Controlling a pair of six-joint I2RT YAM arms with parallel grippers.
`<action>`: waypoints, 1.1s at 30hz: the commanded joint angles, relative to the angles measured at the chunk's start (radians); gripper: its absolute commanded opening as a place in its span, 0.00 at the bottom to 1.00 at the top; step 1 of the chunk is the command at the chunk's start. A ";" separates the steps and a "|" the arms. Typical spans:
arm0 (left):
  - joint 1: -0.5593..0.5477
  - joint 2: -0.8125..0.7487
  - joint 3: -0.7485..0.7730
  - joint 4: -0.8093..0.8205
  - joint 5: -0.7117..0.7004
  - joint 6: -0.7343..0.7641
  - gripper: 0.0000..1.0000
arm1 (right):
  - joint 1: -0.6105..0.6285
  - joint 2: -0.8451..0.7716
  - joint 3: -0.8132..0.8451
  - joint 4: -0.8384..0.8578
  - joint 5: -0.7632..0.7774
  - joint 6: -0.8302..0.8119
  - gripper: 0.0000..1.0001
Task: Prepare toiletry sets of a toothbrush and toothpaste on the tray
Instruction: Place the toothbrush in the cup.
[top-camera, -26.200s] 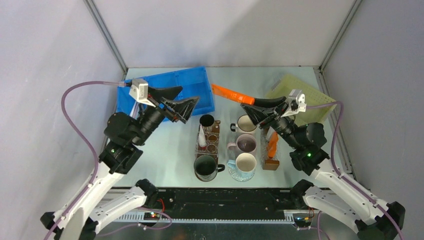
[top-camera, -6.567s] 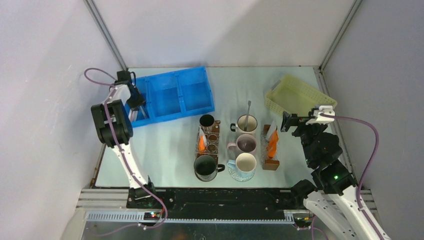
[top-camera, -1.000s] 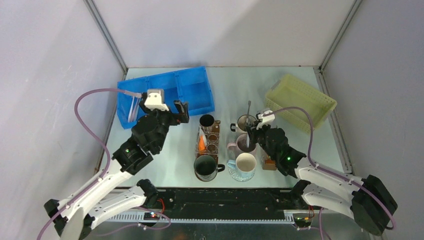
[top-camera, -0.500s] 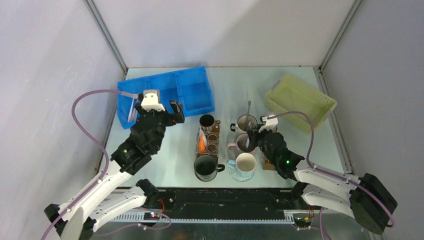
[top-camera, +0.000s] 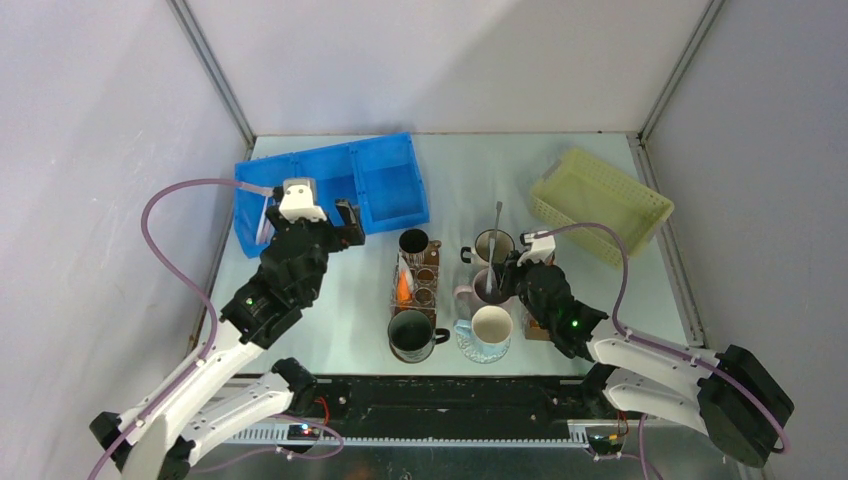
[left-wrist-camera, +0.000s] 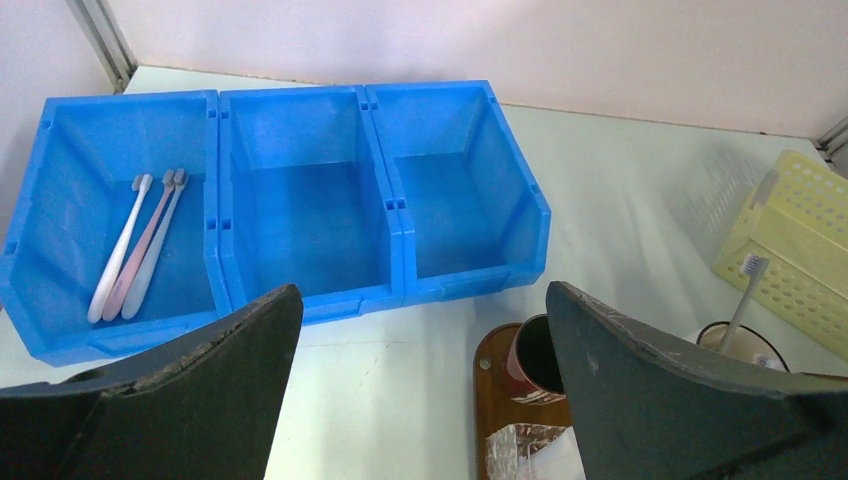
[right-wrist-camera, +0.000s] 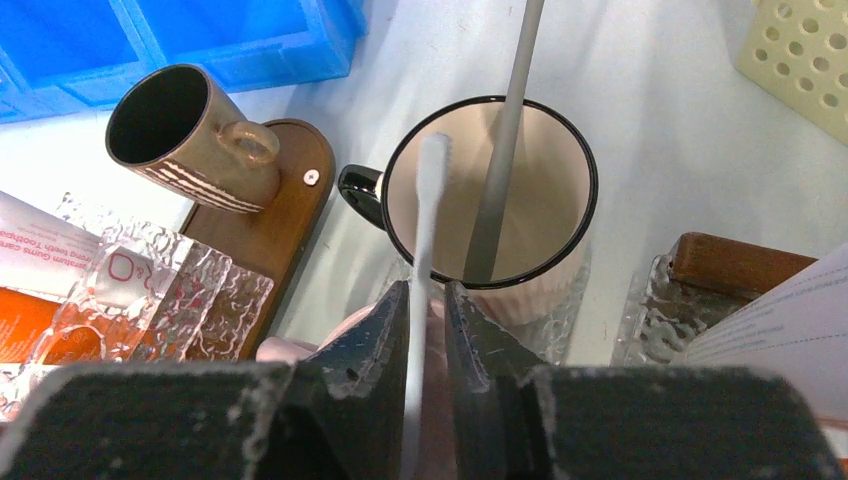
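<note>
Pale plastic, the toothbrush (right-wrist-camera: 428, 220) stands upright just in front of the cream mug (right-wrist-camera: 545, 290). The right fingers (right-wrist-camera: 470, 335) bracket it, barely parted, so the hold looks loose. The left fingers (left-wrist-camera: 210, 370), wide apart and empty, face the blue tray (left-wrist-camera: 290, 95) beyond that mug, seemingly ready to grasp.

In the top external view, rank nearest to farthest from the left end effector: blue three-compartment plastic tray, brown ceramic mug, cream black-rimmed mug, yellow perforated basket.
1. Blue three-compartment plastic tray, just ahead of the left end effector.
2. Brown ceramic mug, to the right.
3. Cream black-rimmed mug, further right.
4. Yellow perforated basket, far right.
</note>
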 joint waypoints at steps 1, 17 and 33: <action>0.015 -0.012 -0.003 0.002 0.007 -0.020 0.98 | 0.004 -0.001 0.026 -0.011 0.013 0.006 0.22; 0.275 0.098 0.099 -0.171 0.132 -0.043 0.98 | -0.017 -0.404 0.144 -0.253 0.042 -0.110 0.73; 0.766 0.555 0.339 -0.223 0.464 -0.073 0.91 | -0.113 -0.685 0.303 -0.526 0.186 -0.321 0.95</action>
